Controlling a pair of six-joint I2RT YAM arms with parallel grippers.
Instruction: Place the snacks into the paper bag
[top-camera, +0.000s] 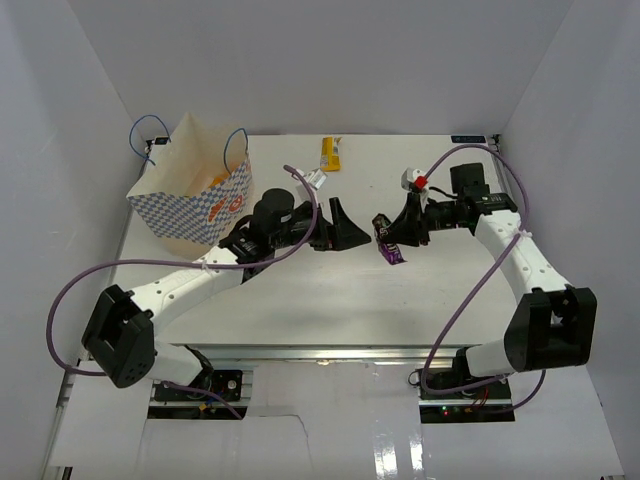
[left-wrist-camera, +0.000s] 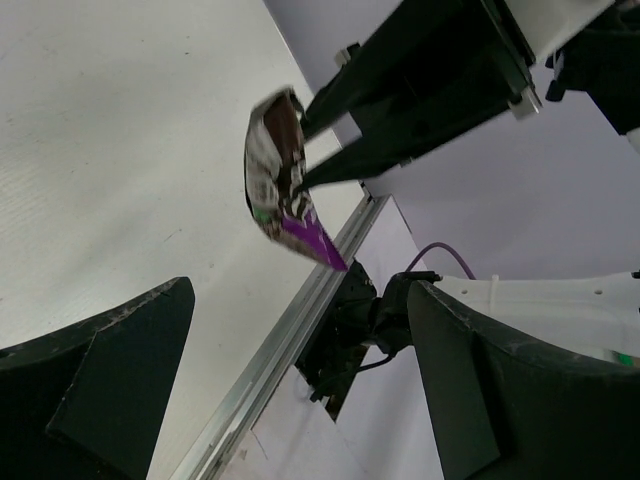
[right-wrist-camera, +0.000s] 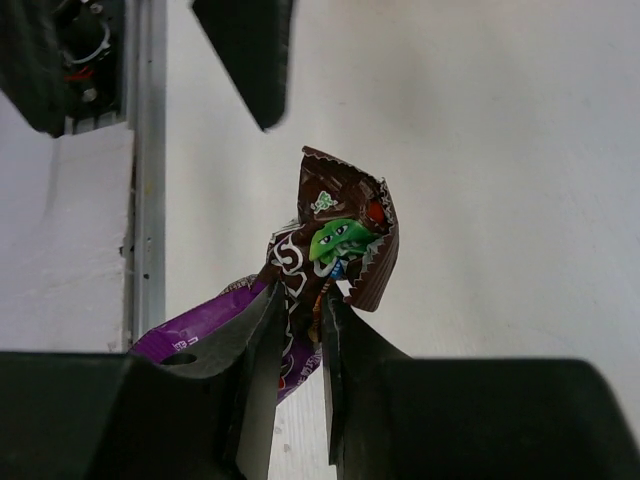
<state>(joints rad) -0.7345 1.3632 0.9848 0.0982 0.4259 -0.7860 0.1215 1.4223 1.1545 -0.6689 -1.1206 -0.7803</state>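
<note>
My right gripper (top-camera: 380, 224) is shut on the purple candy packet (top-camera: 389, 248) near the table's middle. In the right wrist view the packet (right-wrist-camera: 335, 235) is pinched between the fingers (right-wrist-camera: 250, 340) and folds over, brown end up, purple end trailing left. From the left wrist view, the packet (left-wrist-camera: 280, 170) hangs from the right arm's fingers (left-wrist-camera: 400, 90). My left gripper (top-camera: 345, 228) stands open just left of it, with nothing between its fingers (left-wrist-camera: 120, 370). The checkered paper bag (top-camera: 190, 205) stands at the back left, with something orange inside (top-camera: 215, 180). A yellow wrapper (top-camera: 331, 153) lies at the back.
The table's metal front rail (top-camera: 330, 352) runs along the near edge, also in the left wrist view as the rail (left-wrist-camera: 290, 340). White walls close in the table at the back and on both sides. Purple cables (top-camera: 300, 215) loop over both arms.
</note>
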